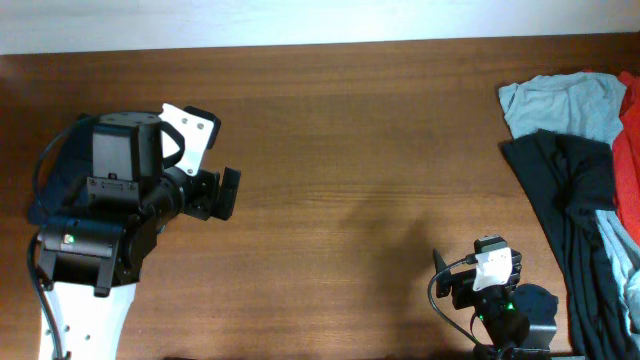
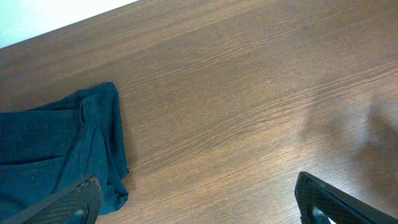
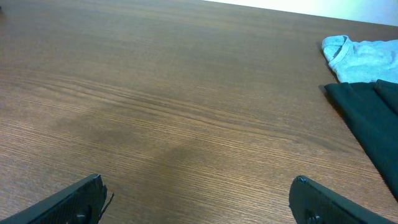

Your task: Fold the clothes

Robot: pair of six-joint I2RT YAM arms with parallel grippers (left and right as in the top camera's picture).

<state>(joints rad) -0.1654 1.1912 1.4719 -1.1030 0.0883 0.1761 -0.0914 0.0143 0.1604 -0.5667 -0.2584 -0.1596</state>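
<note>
The dark navy-blue shorts (image 2: 56,149) lie flat at the lower left of the left wrist view, one cloth edge turned toward the bare wood. In the overhead view they are mostly hidden under the left arm; only a dark blue patch (image 1: 38,205) shows. My left gripper (image 2: 199,208) is open and empty, its left finger above the edge of the shorts. In the overhead view it (image 1: 220,193) points right. My right gripper (image 3: 199,208) is open and empty above bare wood, at the front right of the table (image 1: 480,275).
A pile of other clothes lies at the right edge: a pale light-blue shirt (image 1: 560,105), a long black garment (image 1: 570,200) and a red cloth (image 1: 628,150). The shirt (image 3: 364,59) and black garment (image 3: 373,118) also show in the right wrist view. The table is brown wood (image 1: 350,150).
</note>
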